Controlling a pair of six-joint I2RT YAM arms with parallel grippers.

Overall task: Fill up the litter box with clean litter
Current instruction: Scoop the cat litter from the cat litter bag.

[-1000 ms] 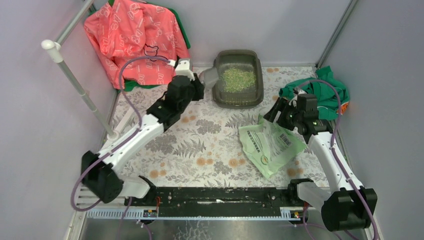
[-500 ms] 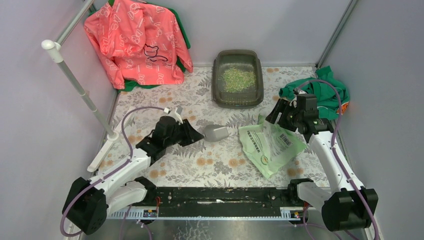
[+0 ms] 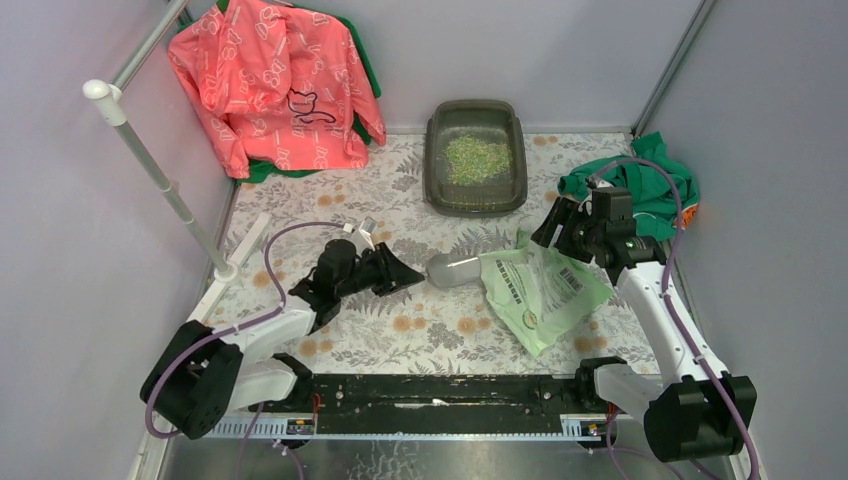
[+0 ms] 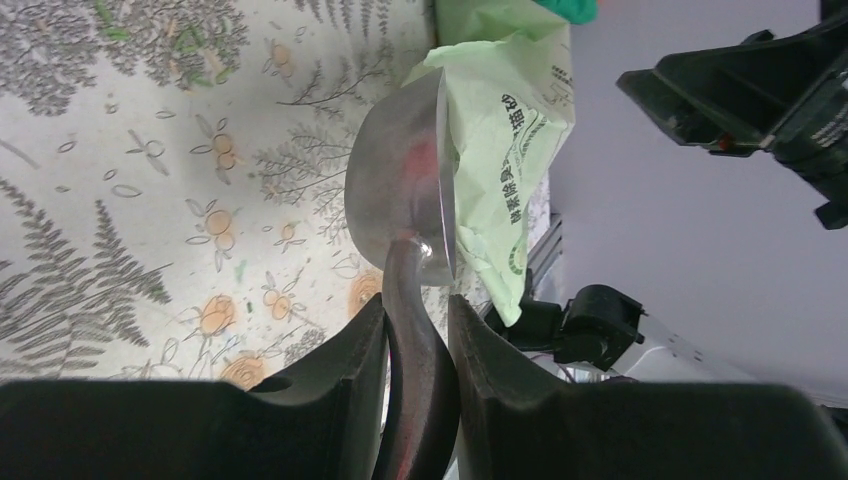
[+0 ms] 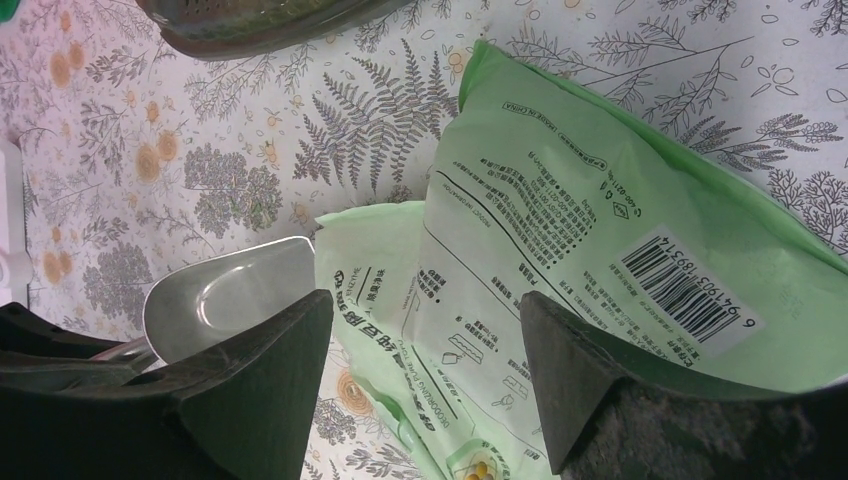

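Note:
The litter box (image 3: pixel 433 165) stands at the back centre, with a heap of clean litter (image 3: pixel 476 156) in its middle; its rim (image 5: pixel 250 30) shows at the top of the right wrist view. My left gripper (image 3: pixel 405 276) (image 4: pixel 415 310) is shut on the handle of a grey scoop (image 3: pixel 452 270) (image 4: pixel 395 200), which looks empty. The scoop's bowl (image 5: pixel 220 295) lies at the open mouth of the light green bag (image 3: pixel 540 290) (image 4: pixel 495 130). My right gripper (image 3: pixel 553 228) (image 5: pixel 425 310) hangs open over the bag's (image 5: pixel 560 230) far corner, holding nothing.
A pink garment (image 3: pixel 270 80) hangs at the back left beside a slanted white pole (image 3: pixel 160 170). A green cloth (image 3: pixel 640 185) is bunched against the right wall behind my right arm. A floral mat (image 3: pixel 380 310) covers the floor between grey walls.
My left arm has swung the scoop from the litter box's left rim back toward me and right, to the bag's mouth. The right gripper has stayed over the bag.

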